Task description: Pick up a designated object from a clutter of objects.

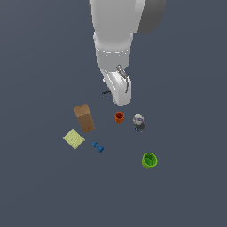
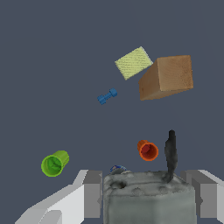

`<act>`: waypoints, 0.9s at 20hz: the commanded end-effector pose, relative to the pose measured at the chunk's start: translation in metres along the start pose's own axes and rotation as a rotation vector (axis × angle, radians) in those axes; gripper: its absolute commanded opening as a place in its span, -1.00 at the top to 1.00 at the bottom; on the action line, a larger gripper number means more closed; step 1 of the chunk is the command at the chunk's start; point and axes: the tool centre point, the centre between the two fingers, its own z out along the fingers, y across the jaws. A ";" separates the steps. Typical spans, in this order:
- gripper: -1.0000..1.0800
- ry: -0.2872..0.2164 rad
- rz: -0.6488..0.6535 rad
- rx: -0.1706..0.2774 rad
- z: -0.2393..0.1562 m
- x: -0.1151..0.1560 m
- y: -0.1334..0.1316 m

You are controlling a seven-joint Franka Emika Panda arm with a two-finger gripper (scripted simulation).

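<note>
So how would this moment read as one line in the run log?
gripper: straddling grey blocky item, closure unclear | orange cup: beyond it, untouched | brown box, green cup: apart

Simulated test scene, no real room: flat, featureless dark grey-blue tabletop filling both views, no walls or furniture. Smooth rendered white arm above small scattered props, brown box, green cup

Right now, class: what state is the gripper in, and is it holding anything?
Gripper: straddling the grey item, fingers at both its sides; a firm grip cannot be told.
</note>
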 end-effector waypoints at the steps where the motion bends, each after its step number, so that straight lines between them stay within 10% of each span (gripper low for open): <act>1: 1.00 -0.001 -0.001 0.000 -0.024 -0.001 -0.007; 18: 1.00 -0.004 -0.004 0.001 -0.105 -0.001 -0.037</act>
